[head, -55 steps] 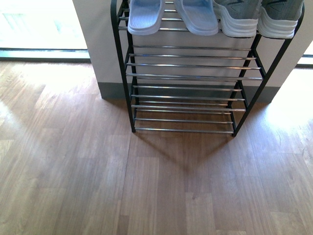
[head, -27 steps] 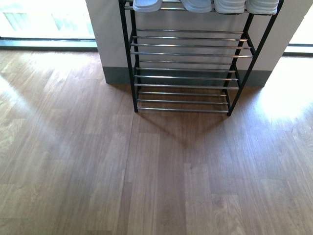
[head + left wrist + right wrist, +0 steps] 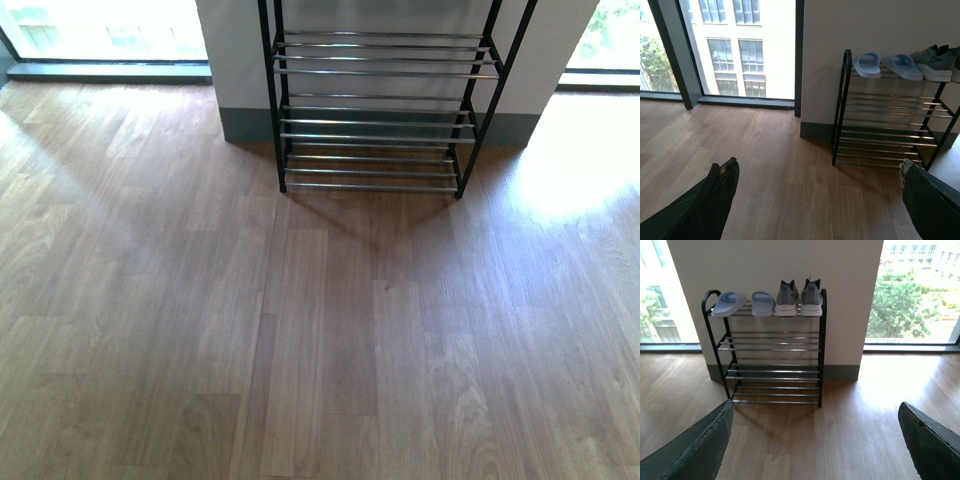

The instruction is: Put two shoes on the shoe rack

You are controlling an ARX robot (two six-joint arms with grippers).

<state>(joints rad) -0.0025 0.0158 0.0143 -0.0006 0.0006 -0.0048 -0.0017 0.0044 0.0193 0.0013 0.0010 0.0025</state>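
In the front view only the lower tiers of the shoe rack (image 3: 375, 110) show, standing on the wooden floor (image 3: 300, 330) against a pale wall (image 3: 232, 55), with neither arm in sight. The left wrist view has the left tool (image 3: 815, 200) spread wide and empty above the floor, with two blue slippers (image 3: 885, 65) on the rack's top shelf beside a window (image 3: 740, 45). From the right wrist, the right tool (image 3: 815, 445) likewise gapes empty, and the two shoes (image 3: 799, 298) sit side by side on the top tier, just beside the slippers.
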